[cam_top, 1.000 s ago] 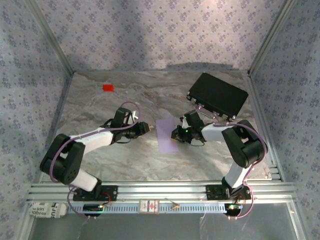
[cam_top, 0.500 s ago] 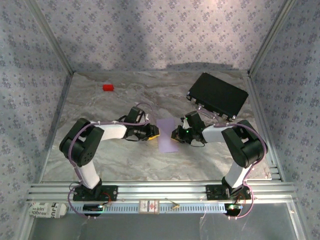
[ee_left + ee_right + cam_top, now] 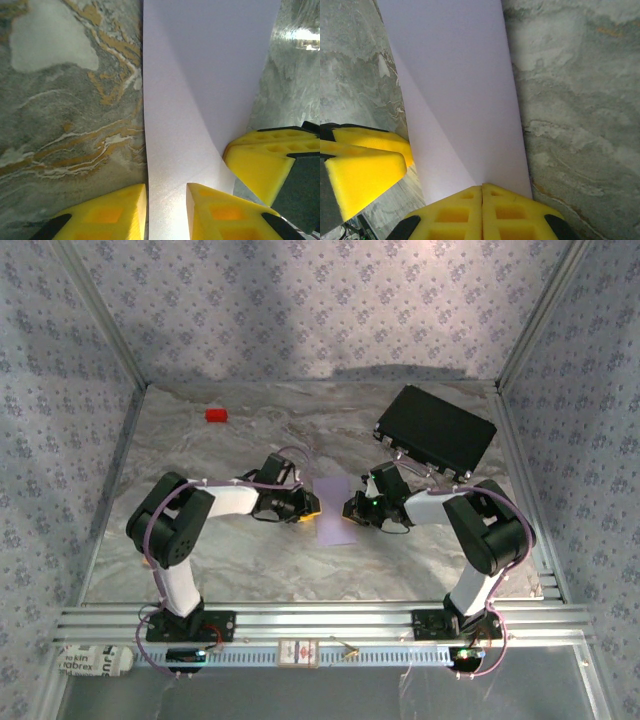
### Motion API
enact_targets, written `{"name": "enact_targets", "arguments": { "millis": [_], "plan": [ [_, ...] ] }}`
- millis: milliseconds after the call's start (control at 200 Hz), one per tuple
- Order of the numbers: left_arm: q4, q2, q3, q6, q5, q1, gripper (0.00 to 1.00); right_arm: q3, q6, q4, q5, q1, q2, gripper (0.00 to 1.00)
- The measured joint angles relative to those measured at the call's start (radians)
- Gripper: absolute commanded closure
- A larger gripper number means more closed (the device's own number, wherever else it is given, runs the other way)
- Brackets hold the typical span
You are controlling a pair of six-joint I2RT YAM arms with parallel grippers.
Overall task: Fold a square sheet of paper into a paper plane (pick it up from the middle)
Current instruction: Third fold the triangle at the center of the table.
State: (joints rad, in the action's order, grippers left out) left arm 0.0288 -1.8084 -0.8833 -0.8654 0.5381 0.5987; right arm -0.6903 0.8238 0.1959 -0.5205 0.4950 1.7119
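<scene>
The right claw (image 3: 481, 189) is pressed shut on top of the square sheet of paper (image 3: 455, 85) at its tips, while the left claw (image 3: 166, 189) gapes astride the opposite edge, so this looks like the pickup, which next needs the left to pinch shut.

- Between left gripper (image 3: 308, 508) and right gripper (image 3: 350, 508): narrow gap, taken up by the square sheet of paper (image 3: 335, 510); the two stand tip to tip, each barring the other's straight path ahead
- Left gripper's jaws: apart, the sheet's edge lying in the slot between them
- Right gripper's jaws: pressed together on the sheet's face, in from its edge, no slot
- Behind the right gripper, toward the far side: black case (image 3: 436, 430), close to that arm's forearm
- Behind the left gripper, toward the far side: small red block (image 3: 216, 415), well apart
- Near side of both grippers: bare marble table (image 3: 260, 575), open passage
- Outer bounds: patterned walls (image 3: 300, 310) at left, back, right
</scene>
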Motion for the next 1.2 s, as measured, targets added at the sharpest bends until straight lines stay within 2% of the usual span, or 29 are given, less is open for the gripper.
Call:
{"name": "enact_targets", "arguments": {
  "millis": [914, 1034, 1199],
  "plan": [
    [0.041, -0.013, -0.003, -0.020, 0.023, 0.000, 0.73, 0.000, 0.000, 0.008, -0.001, 0.000, 0.004, 0.92],
    [0.062, -0.013, -0.003, -0.028, 0.023, 0.002, 0.76, 0.000, 0.000, 0.012, -0.001, -0.001, 0.005, 0.92],
    [0.082, -0.013, -0.003, -0.042, 0.023, 0.004, 0.86, 0.003, 0.000, 0.021, -0.001, -0.002, 0.005, 0.90]
  ]
}}
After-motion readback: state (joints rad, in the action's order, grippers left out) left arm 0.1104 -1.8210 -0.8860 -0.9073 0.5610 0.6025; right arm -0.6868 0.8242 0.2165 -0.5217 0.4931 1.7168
